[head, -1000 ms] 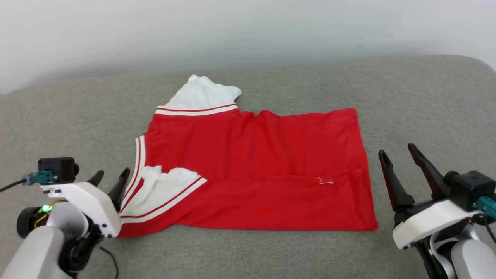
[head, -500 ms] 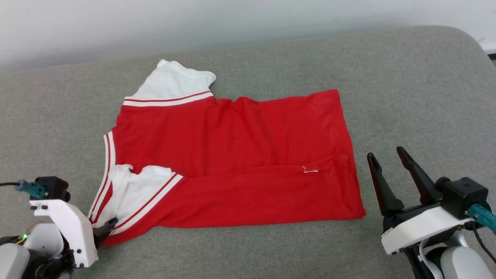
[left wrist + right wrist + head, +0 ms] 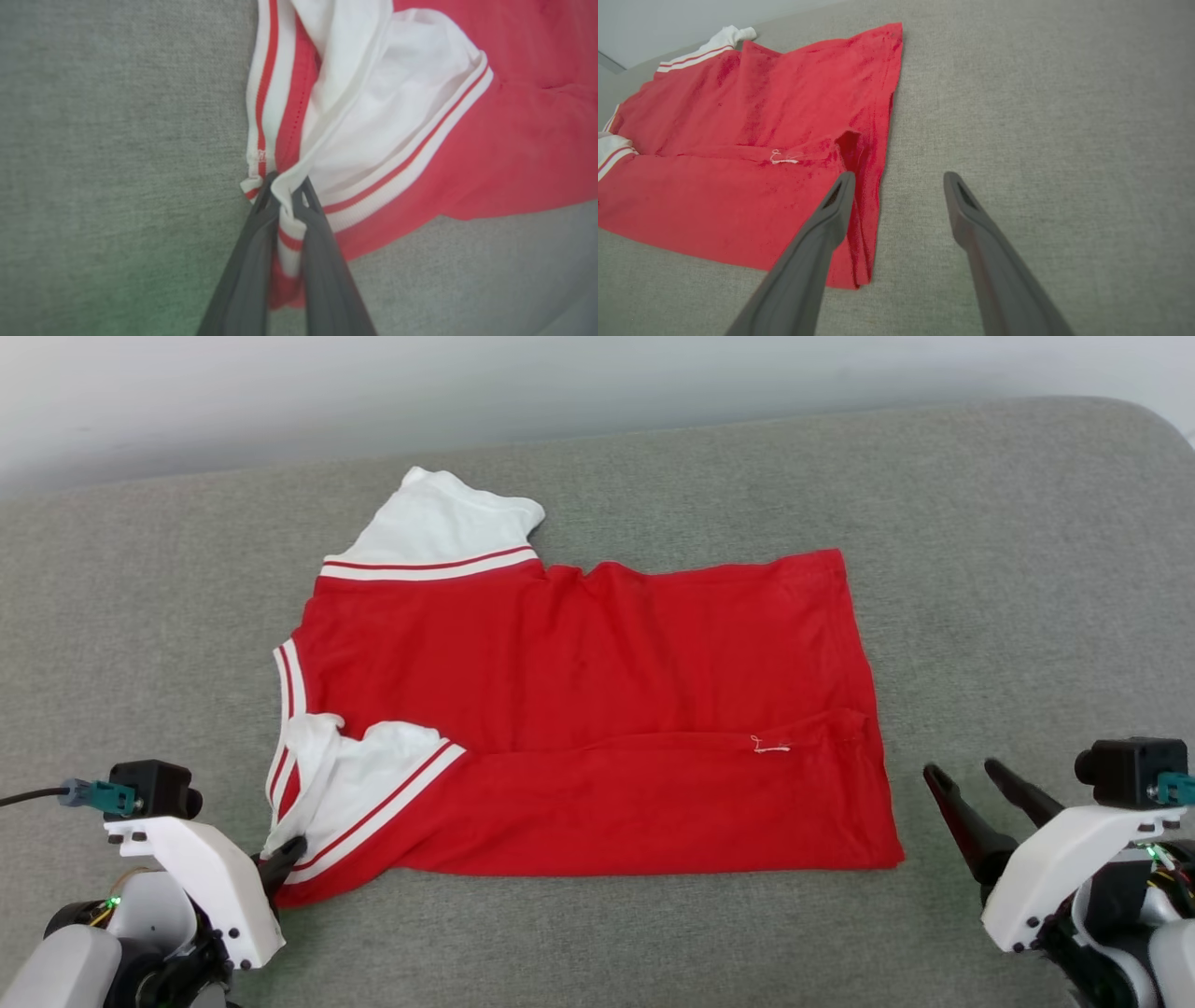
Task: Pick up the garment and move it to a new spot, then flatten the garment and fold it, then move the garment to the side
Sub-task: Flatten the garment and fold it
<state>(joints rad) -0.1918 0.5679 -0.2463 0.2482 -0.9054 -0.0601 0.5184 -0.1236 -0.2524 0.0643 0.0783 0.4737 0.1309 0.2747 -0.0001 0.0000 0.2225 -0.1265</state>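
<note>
A grey upholstered surface [image 3: 980,569] fills the head view beneath a pale wall [image 3: 597,383]. The garment [image 3: 597,709] lies at the middle of the frame, spread mostly flat, with a long crease across its lower part. One white sleeve [image 3: 448,523] points to the upper left and the other sleeve [image 3: 373,775] is crumpled at the lower left. The left gripper [image 3: 285,854], at the lower left, has its jaws clamped on bunched striped trim and sleeve cloth, seen pinched between them in the left wrist view. The right gripper [image 3: 962,770], at the lower right, sits near the hem corner [image 3: 892,859], jaws spread wide and empty. This looks like the flattening step. The left arm would do best to draw its pinched edge outward and low, while the right takes that hem corner for counter-tension. Lifting high would likely drag the body into new wrinkles.
</note>
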